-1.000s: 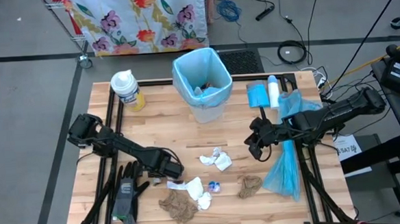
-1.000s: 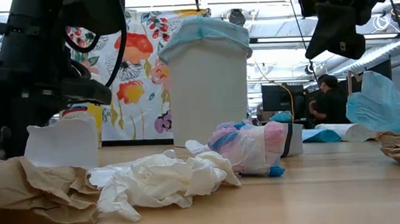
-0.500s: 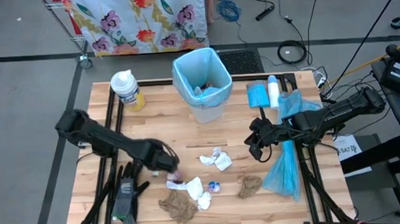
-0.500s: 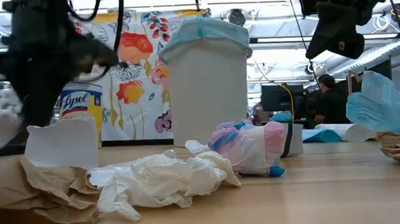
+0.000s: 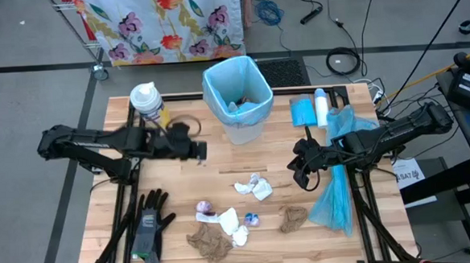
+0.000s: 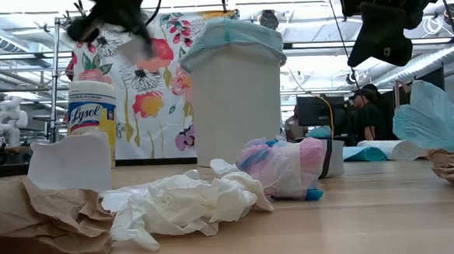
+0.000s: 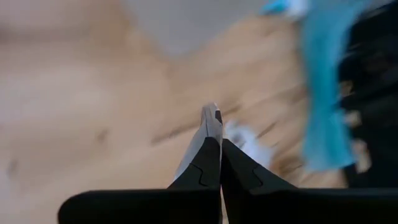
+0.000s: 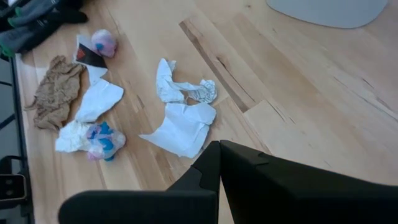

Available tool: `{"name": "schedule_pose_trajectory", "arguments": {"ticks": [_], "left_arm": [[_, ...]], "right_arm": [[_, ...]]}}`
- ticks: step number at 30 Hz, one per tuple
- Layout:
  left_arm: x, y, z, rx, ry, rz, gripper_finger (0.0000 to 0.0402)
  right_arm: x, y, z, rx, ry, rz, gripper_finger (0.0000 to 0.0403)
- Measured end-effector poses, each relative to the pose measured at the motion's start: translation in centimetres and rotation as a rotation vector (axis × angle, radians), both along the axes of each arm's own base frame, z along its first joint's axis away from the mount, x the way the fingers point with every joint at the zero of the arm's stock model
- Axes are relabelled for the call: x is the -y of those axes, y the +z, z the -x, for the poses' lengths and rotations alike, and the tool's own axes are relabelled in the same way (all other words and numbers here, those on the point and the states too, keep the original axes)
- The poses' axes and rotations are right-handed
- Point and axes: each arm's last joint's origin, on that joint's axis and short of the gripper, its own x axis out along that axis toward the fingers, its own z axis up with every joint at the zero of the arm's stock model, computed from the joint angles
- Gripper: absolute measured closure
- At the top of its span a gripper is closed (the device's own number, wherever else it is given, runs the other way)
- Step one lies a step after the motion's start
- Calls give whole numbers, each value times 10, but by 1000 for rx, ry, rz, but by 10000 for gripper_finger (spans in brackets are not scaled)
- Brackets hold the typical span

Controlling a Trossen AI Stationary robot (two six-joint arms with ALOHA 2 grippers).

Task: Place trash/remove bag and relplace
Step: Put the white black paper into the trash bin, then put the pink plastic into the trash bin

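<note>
Trash lies on the near half of the wooden table: white tissue [image 5: 254,187], brown paper wads [image 5: 292,219] [image 5: 209,244], a white scrap [image 5: 228,222], a bluish wrapper [image 5: 252,219] and a pink wad [image 5: 204,207]. The white bin with a blue bag liner [image 5: 237,95] stands at the far middle. My left gripper [image 5: 200,150] hangs high, left of the bin, shut on a small pale scrap [image 7: 210,115]. My right gripper [image 5: 302,176] hangs shut over the table's right half with nothing in it. My left gripper pinches a small pale scrap [image 7: 211,124] between its two fingertips; only a sliver shows past them. The fingers slant down toward the table. The scrap is lifted clear, well above the table, as the low view shows.
A loose blue bag [image 5: 335,199] drapes by my right arm at the table's right edge. A wipes canister [image 5: 149,104] stands at the far left, a blue roll [image 5: 302,112] and a white bottle [image 5: 321,107] right of the bin. Black-and-grey gloves [image 5: 147,229] lie near left.
My left gripper has risen from the trash at the near left and swung toward the far edge, ending high beside the bin's left. The pink wad it had covered stays on the table.
</note>
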Motion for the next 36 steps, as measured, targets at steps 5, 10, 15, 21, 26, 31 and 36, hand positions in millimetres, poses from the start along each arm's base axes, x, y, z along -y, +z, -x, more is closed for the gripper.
{"name": "schedule_pose_trajectory", "arguments": {"ticks": [5,10,15,21,26,31,36], "left_arm": [[-27,50,2,104,-28,-152,401],[-54,95,2,174,-36,-285,401],[-86,120,-10,184,-57,-378,401],[-121,140,-33,281,-81,-526,390],[-144,142,-51,338,-73,-548,368],[-161,127,-66,308,-99,-500,326],[-170,117,-73,309,-146,-457,273]], "right_arm": [[0,0,0,-5,7,8,403],[0,0,0,-7,7,8,403],[1,0,0,-8,15,18,403],[1,0,0,-8,17,27,403],[1,0,0,-5,7,38,403],[1,0,0,-5,5,37,403],[1,0,0,-6,6,37,403]]}}
